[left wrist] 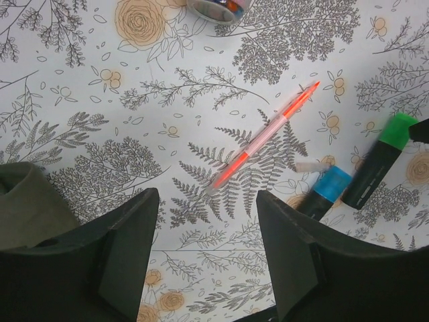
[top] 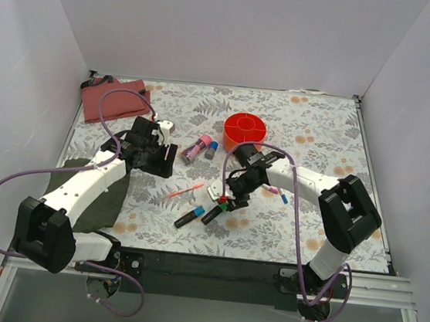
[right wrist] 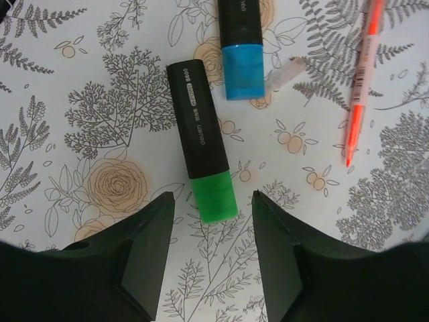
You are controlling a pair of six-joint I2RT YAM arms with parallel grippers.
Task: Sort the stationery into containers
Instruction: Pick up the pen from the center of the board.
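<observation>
Two black highlighters side by side at worktop's front, centre-left: blue-capped highlighter (top: 190, 218), green-capped highlighter (right wrist: 201, 157). One orange-red pen (left wrist: 265, 137) at their 10 o'clock. One orange cup (top: 233, 140) at worktop's 12 o'clock, contents unclear. One pink tube (top: 195, 149) at cup's 8 o'clock. Left hand (left wrist: 206, 201) part open, empty. Right hand (right wrist: 213, 201) half open, empty, fingers flanking green cap.

Overhead view faces down; both wrist views, close, share the green-capped highlighter (right wrist: 204, 168)
</observation>
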